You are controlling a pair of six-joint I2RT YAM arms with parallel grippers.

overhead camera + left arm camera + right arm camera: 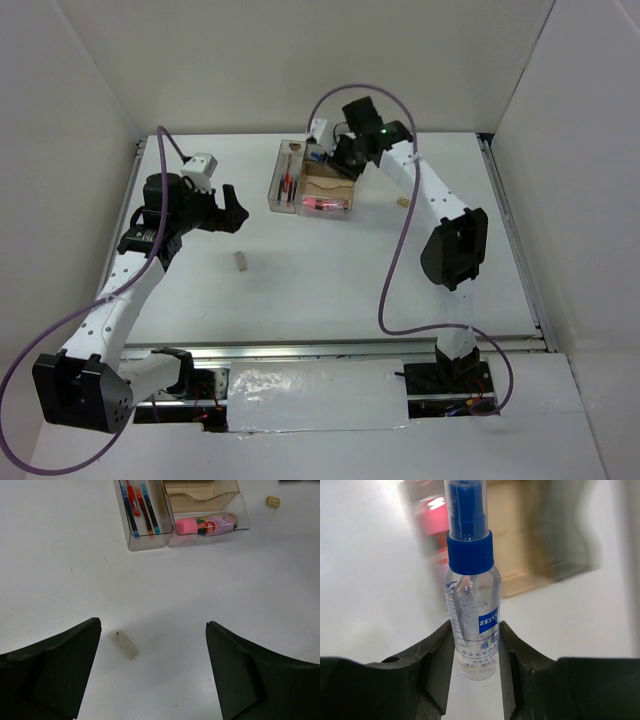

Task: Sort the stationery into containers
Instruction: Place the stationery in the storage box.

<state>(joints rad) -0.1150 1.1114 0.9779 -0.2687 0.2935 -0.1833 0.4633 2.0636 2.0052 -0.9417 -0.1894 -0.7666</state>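
The smoky clear organizer tray (276, 183) stands at the far middle of the table. In the left wrist view, red and dark-blue pens (140, 507) lie in the long narrow compartment of the tray (146, 543), and the pink tube (207, 525) lies in the near wide compartment. My right gripper (338, 157) is over the tray's far right corner. In the right wrist view, my right gripper (475, 630) is shut on the clear blue-capped bottle (472, 600). My left gripper (226, 205) is open and empty above the table. One beige block (126, 645) lies just ahead of my left gripper (152, 630).
A second beige block (403, 202) lies on the table right of the tray; it also shows in the left wrist view (272, 501). White walls close in the left, far and right sides. The blurred tray (530, 535) fills the background of the right wrist view.
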